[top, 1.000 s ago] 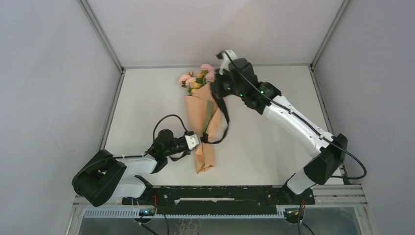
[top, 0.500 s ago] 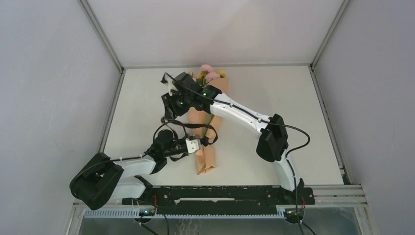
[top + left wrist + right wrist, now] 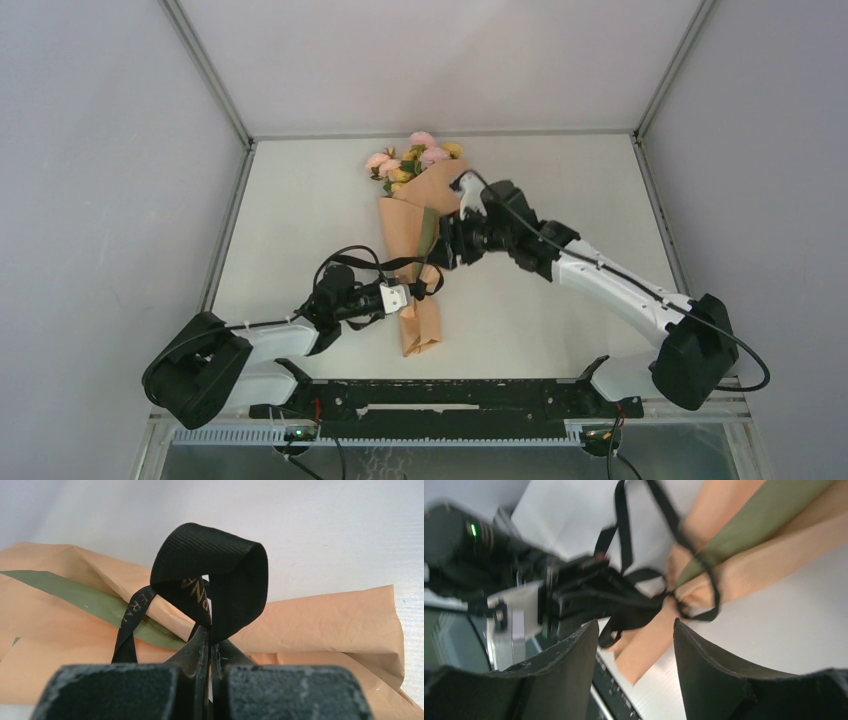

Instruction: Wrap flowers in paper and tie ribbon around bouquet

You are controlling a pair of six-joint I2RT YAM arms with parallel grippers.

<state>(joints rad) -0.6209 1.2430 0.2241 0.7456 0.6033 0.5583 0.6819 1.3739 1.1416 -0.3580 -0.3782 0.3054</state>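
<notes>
We count 1 bouquet [image 3: 413, 250] and 1 black ribbon [image 3: 210, 580]. The bouquet is a peach cone w/ green strip and pink/yellow blooms, lying mid-worktop [image 3: 560, 200]. L jaws pinch the ribbon loop; R jaws wide, beside the cone.

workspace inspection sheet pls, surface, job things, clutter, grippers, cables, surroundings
surface: white table, bare around the work
job's things: bouquet lies flat, flowers at the far end; black ribbon is looped round its narrow part
clutter: nothing seen
grippers: left gripper has its jaws shut on the ribbon; right gripper has its jaws open and empty, beside the bouquet
cables: black cable loops over the left arm; another trails by the right arm's base
surroundings: grey walls, metal frame posts
</notes>
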